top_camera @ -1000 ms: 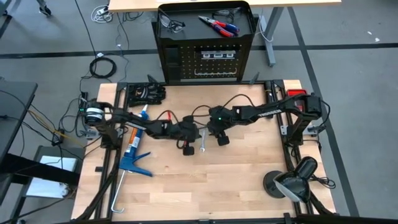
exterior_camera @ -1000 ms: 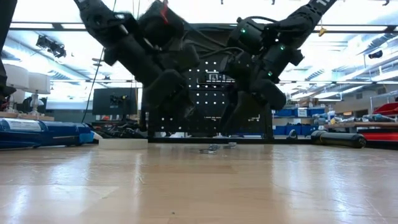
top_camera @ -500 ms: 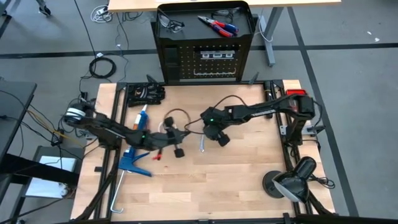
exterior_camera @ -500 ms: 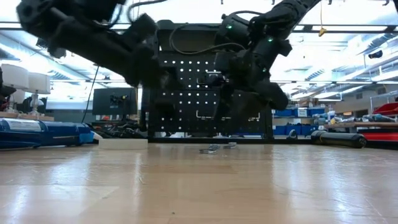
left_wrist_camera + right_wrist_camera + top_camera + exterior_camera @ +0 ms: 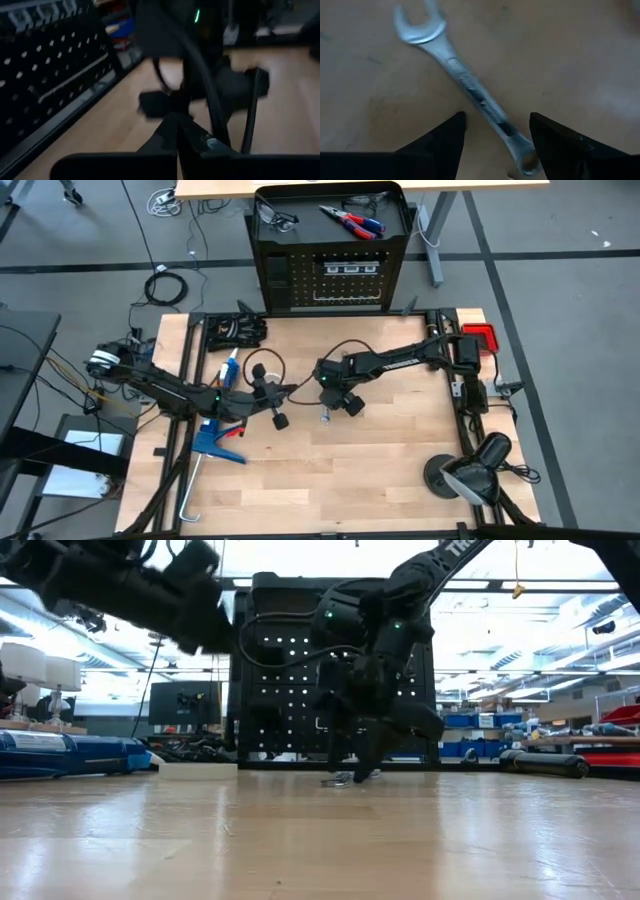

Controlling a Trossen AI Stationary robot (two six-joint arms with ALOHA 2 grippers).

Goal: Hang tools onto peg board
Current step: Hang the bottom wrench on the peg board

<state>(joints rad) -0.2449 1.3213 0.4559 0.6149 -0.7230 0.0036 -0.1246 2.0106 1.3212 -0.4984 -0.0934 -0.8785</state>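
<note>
Wrench (image 5: 470, 92) lay on table (image 5: 400, 460) at frame centre, between spread fingers of right gripper (image 5: 495, 135) (far end cut off). Left gripper (image 5: 278, 418) pinched together, blurred, left of centre.

Right claw (image 5: 495, 132) spread, left claw (image 5: 280, 420) closed

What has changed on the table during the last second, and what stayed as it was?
The left arm drew back toward its own side; its shut left pincer now sits near the caulking gun. The right pincer moved left and came down over the silver wrench, fingers open on either side of the handle, not gripping yet. The wrench stayed flat on the table. The peg board, with the pliers on its top, did not change.
</note>
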